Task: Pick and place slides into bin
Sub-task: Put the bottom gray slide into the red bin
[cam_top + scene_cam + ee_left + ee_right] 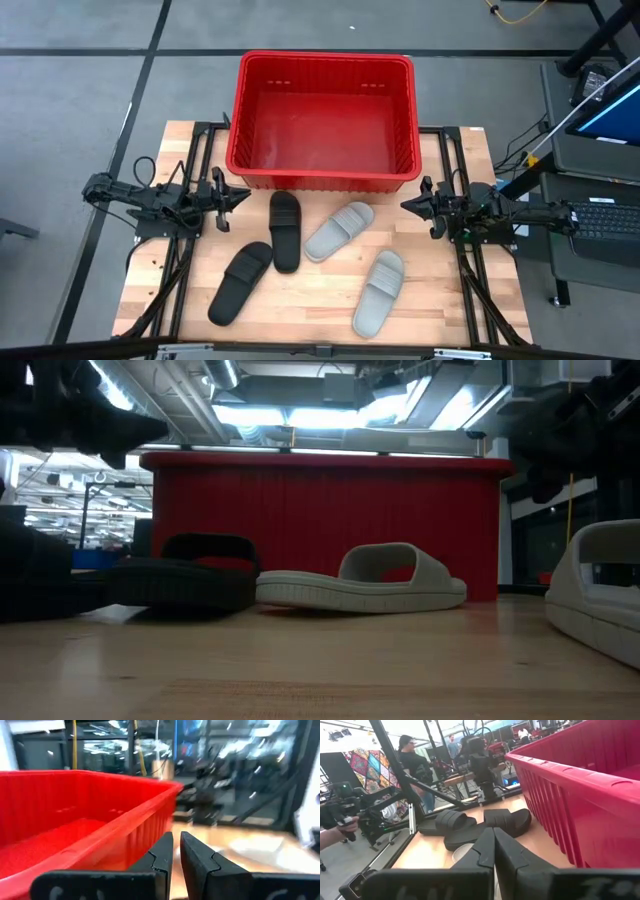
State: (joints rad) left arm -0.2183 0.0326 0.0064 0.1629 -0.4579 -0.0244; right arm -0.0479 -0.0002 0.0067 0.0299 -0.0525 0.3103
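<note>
The red bin (322,120) stands at the table's far middle and holds nothing. Two black slides (285,230) (240,282) and two grey slides (339,231) (379,292) lie sole-down on the wooden table in front of it. My left gripper (243,194) hovers at the bin's near left corner; its fingers (176,852) stand almost together and hold nothing. My right gripper (406,205) hovers at the bin's near right corner, shut (493,845) and empty. The black slides also show in the right wrist view (447,822).
Black arm frames (190,230) (470,250) run along both sides of the table. A desk with a laptop (600,130) stands to the right of the table. People (415,765) stand in the room beyond the table, and a hand (335,832) holds a device.
</note>
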